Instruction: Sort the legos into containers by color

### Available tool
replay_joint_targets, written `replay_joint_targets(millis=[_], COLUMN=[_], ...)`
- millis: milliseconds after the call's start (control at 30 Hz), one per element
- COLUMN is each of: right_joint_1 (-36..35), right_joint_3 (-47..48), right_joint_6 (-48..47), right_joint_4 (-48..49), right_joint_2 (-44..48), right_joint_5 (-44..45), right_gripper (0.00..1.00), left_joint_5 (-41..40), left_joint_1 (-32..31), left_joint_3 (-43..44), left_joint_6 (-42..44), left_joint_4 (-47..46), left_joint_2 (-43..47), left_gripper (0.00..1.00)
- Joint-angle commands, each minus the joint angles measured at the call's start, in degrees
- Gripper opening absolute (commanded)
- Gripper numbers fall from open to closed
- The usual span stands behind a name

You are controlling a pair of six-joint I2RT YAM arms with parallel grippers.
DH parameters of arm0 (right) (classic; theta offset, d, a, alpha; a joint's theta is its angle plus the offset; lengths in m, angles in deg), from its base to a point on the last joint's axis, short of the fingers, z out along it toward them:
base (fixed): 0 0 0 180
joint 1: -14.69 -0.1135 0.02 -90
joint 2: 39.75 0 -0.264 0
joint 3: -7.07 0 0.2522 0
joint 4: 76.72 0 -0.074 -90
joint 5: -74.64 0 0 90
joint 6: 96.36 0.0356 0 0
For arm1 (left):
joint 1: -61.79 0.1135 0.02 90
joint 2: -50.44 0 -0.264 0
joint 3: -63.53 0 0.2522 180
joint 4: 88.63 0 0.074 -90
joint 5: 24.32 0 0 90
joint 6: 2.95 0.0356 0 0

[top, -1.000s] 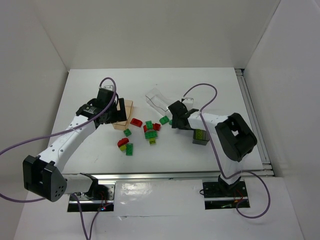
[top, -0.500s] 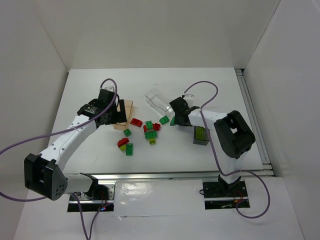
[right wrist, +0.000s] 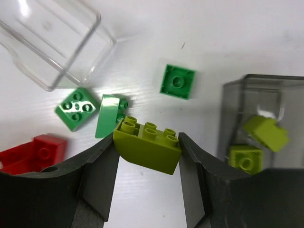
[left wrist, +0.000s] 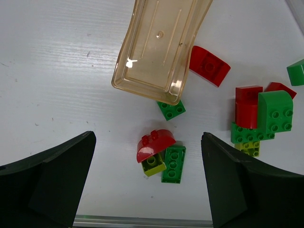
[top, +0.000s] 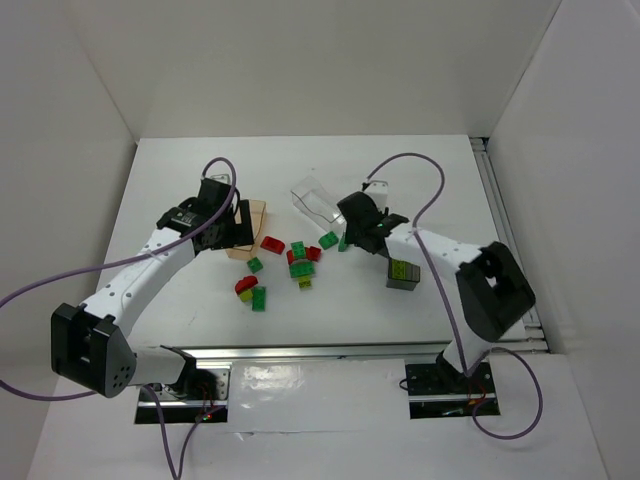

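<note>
My right gripper (top: 353,233) is shut on a yellow-green lego (right wrist: 148,146), held above the table between the clear container (top: 315,200) and the dark grey container (top: 403,272). The grey container (right wrist: 266,83) holds two yellow-green legos (right wrist: 266,132). My left gripper (top: 215,225) is open and empty above the tan container (left wrist: 156,47). Between its fingers, far below, lie a red arched lego (left wrist: 155,144), a yellow-green lego (left wrist: 153,164) and a green lego (left wrist: 174,164).
Loose legos lie mid-table: a red one (left wrist: 209,65), a small green one (left wrist: 171,109) by the tan container, and a red, green and yellow-green cluster (left wrist: 259,118). Green legos (right wrist: 76,108) (right wrist: 177,81) lie under my right gripper. The clear container (right wrist: 52,42) lies tilted.
The right arm's elbow has swung out to the right while its gripper stayed near the green legos, shifting slightly toward the far side. The left arm has barely moved.
</note>
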Motion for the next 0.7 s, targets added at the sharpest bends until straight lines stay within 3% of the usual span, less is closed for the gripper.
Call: replay_joint_targets(millis=[0,100,300,533,667], right_joint_1=[1.81,4.36,10.24,11.4,10.87], right_joint_3=[-3.09,-6.09,-11.46,-11.03,-10.5], right_joint_6=[0.98,0.98,0.98,0.98,0.98], right_joint_4=[-3.03,-4.44,-5.85,-4.53,-5.06], right_joint_2=[10.58,16.92,20.27,17.73,18.59], right_joint_5=[4.38,5.08,4.29,2.62,2.1], right_gripper=[0.47,0.47,0.49,0.82,0.82], left_joint_5=[0.13,0.65,3.11,3.29,2.07], left_joint_1=[-0.31,-0.31,-1.46,-3.39,-3.39], left_joint_3=[1.38,1.38,1.38,-3.53,-7.83], left_joint_6=[-1.01,-1.53,-2.68,-5.83,-9.44], left_joint_4=[0.0,0.0,-0.53,-0.53,-0.53], left_joint_2=[-0.01,-0.54,-0.54,0.51,3.85], left_gripper=[1.0,1.0,1.0,1.0,0.97])
